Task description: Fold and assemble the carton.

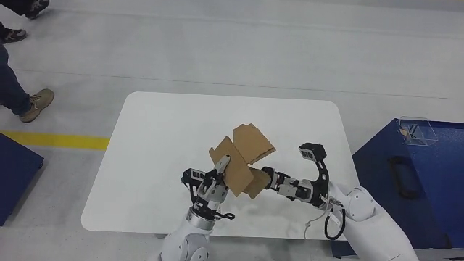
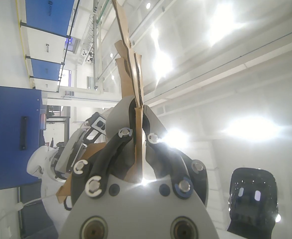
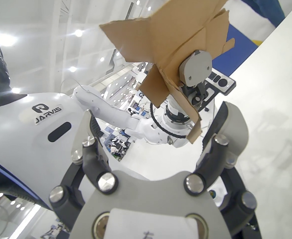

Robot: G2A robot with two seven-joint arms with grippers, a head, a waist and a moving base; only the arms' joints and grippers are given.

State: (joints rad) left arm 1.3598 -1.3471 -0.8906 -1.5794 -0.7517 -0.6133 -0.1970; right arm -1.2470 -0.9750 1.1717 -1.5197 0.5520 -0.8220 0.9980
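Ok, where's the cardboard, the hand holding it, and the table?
cardboard (image 1: pixel 254 143): top view, held up in the left hand.
left hand (image 2: pixel 138 106): left wrist view, between its fingertips, shut on the cardboard.
table (image 1: pixel 159 159): top view, bare white top.

A white bench (image 1: pixel 159 138) stands on pale grey floor (image 1: pixel 217 43); a blue cabinet (image 1: pixel 435 210), perhaps a cart, just beside it, a yellow line (image 1: pixel 58 141) near.

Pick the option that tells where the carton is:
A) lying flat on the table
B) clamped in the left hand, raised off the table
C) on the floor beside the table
B: the left hand is shut on the lower edge of the carton, whose flaps stick up in the air above the table.
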